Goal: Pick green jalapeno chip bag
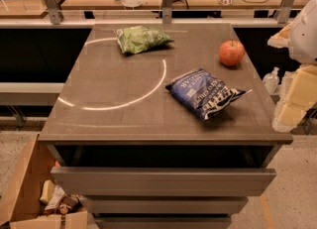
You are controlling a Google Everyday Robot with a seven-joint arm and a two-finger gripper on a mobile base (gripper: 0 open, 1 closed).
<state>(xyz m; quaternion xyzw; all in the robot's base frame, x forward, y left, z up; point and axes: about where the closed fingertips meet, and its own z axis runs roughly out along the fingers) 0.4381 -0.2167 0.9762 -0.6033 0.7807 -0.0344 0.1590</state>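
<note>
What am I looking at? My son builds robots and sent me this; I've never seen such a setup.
This is one picture from the robot's only camera, looking down on a dark table with an open drawer below. The robot is a rolling base with one arm. The pale blurred shapes at the right edge are that arm, and its gripper hangs there beside the table, touching none of the things on it. On the table lie the green jalapeno chip bag at the far side, a red apple to its right, and a dark blue chip bag nearer. The green bag is what it should pick; it lies untouched.
</note>
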